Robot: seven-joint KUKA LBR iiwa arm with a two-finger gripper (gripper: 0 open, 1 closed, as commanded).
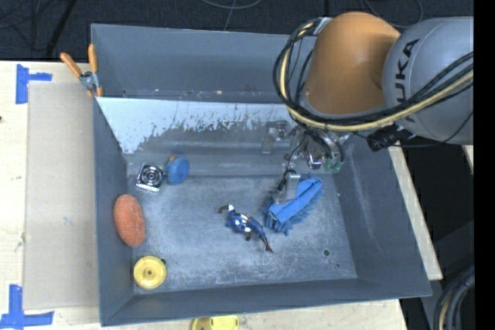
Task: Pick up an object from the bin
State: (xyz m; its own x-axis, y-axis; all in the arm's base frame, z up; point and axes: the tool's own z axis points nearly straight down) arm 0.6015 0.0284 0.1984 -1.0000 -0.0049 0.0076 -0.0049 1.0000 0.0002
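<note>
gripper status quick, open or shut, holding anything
Gripper: open or shut cannot be told; it sits at the upper end of the blue cloth-like thing.

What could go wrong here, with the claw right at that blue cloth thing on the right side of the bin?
1. The claw is at the upper end of the crumpled blue cloth, not over its middle. A pinch there might catch only a fold and slip off.
2. The small dark blue toy lies close beside the cloth, so a dragged cloth could snag or shove it.
3. The bin's sloping right wall is near, and a sideways move might scrape it.
</note>
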